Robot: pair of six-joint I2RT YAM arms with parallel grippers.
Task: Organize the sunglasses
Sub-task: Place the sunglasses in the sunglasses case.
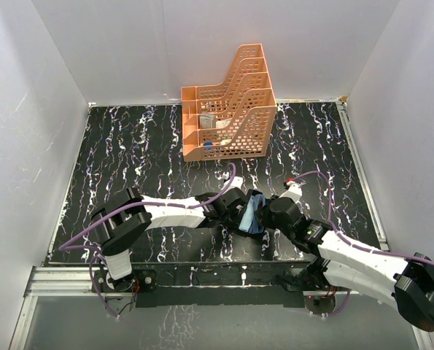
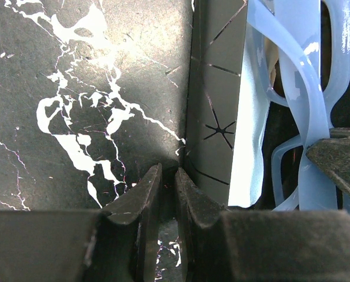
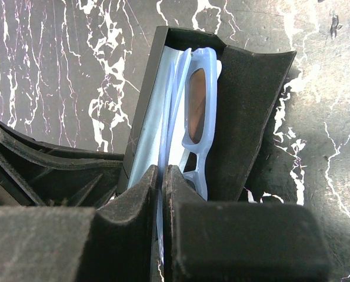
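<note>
Just ahead of right gripper [image 3: 161, 185], angled down, clamped on sunglasses [image 3: 199, 111]: case [image 3: 251, 117]; left gripper [image 2: 167, 188] low, slightly open, empty, case ahead-right.

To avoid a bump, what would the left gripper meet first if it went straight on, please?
The left gripper would probably clip the black case at its near corner, just right of its slightly open jaws; otherwise only tabletop.
</note>
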